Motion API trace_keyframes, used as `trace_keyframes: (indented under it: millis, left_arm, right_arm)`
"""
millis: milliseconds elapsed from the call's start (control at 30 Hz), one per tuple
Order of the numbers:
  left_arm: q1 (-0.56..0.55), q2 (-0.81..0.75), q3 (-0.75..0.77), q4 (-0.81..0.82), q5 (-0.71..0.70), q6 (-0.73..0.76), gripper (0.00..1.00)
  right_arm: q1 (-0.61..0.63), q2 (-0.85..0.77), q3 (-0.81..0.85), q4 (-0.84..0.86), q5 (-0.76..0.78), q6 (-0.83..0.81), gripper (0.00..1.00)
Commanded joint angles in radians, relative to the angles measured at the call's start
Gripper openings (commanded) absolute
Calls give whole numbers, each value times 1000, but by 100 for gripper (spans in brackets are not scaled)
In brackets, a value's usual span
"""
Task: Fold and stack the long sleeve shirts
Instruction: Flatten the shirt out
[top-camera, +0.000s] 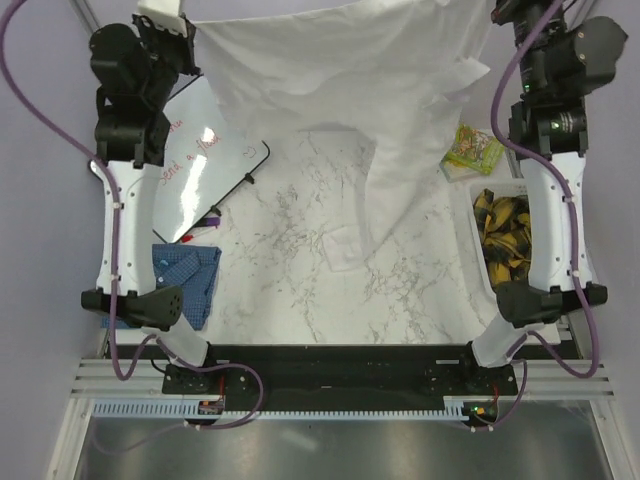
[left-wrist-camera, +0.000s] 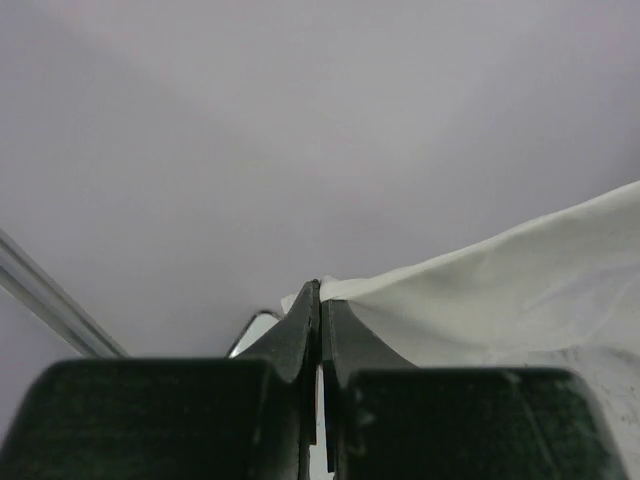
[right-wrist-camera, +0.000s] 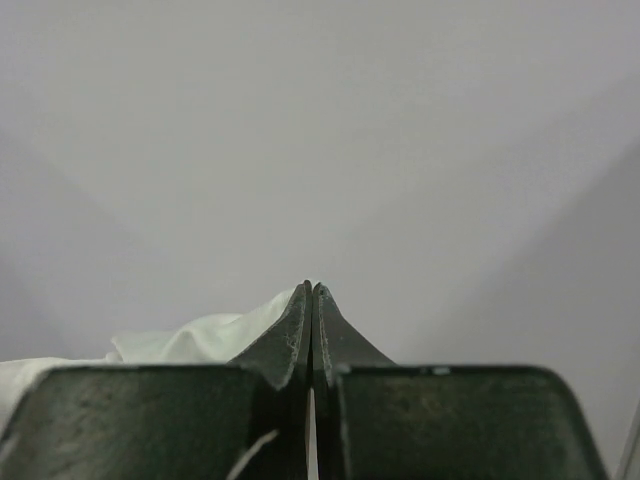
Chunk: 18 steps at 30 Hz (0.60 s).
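Note:
The white long sleeve shirt hangs stretched across the far side of the marble table, and a sleeve trails down onto the tabletop near the middle. My left gripper is shut on its left edge; the left wrist view shows cloth pinched at the fingertips of that gripper. At the far right, my right gripper is shut on the shirt's other edge, with white fabric bunched beside its closed jaws. The blue checked shirt lies folded at the near left, beside the left arm.
A whiteboard with red writing lies at the left, with a marker at its near edge. A green snack bag sits at the right. Below it stands a white bin of yellow and black items, close to the right arm.

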Motion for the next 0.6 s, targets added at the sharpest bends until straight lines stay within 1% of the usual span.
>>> trace_keyframes:
  millis: [0, 33, 67, 100, 133, 167, 200, 233, 267, 300, 333, 367, 400, 433, 467, 500, 533, 567]
  left_arm:
    - [44, -197, -45, 124, 164, -13, 2]
    - [44, -236, -107, 131, 195, 8, 2]
    - [44, -276, -182, 143, 276, 48, 2]
    - [44, -316, -347, 144, 322, 69, 2]
    - [44, -410, -442, 138, 365, 91, 2]
    - [44, -457, -539, 106, 449, 147, 2]
    - [44, -516, -745, 89, 479, 178, 2]
    - [43, -620, -850, 61, 499, 210, 2]
    - [43, -682, -947, 30, 538, 297, 2]
    - [43, -737, -1130, -40, 548, 336, 2]
    - [43, -856, -1214, -75, 554, 373, 2]
    - [43, -914, -1350, -115, 562, 458, 2]
    - [43, -969, -1411, -172, 553, 476, 2]
    - [43, -1029, -1457, -215, 556, 504, 2]
    - [43, -1116, -1530, -273, 590, 598, 2]
    - [43, -1159, -1564, -318, 594, 631, 2]
    - [43, -1189, -1595, -370, 586, 645, 2]
    - [43, -1227, -1647, -405, 566, 683, 4]
  right_arm:
    - [-2, -185, -69, 190, -133, 10, 0]
    - [-2, -287, -162, 212, -161, 6, 0]
    - [-2, -343, -266, 238, -204, -34, 0]
    - [-4, -397, -463, 244, -244, -62, 0]
    - [-2, -497, -556, 233, -309, -89, 0]
    - [-2, -549, -645, 206, -340, -124, 0]
    - [-4, -599, -804, 116, -367, -210, 0]
    - [-4, -697, -881, 67, -402, -247, 0]
    - [-2, -742, -947, 5, -422, -288, 0]
    - [-2, -786, -1063, -147, -457, -398, 0]
    - [-2, -875, -1111, -225, -482, -455, 0]
    - [-2, -918, -1162, -278, -491, -497, 0]
    - [-2, -960, -1257, -381, -491, -520, 0]
    - [-2, -1028, -1290, -458, -506, -669, 0]
    - [-2, -1055, -1320, -519, -532, -730, 0]
    - [-4, -1080, -1393, -581, -534, -763, 0]
    - [-2, -1103, -1423, -622, -542, -860, 15]
    - [-2, -1104, -1452, -688, -558, -931, 31]
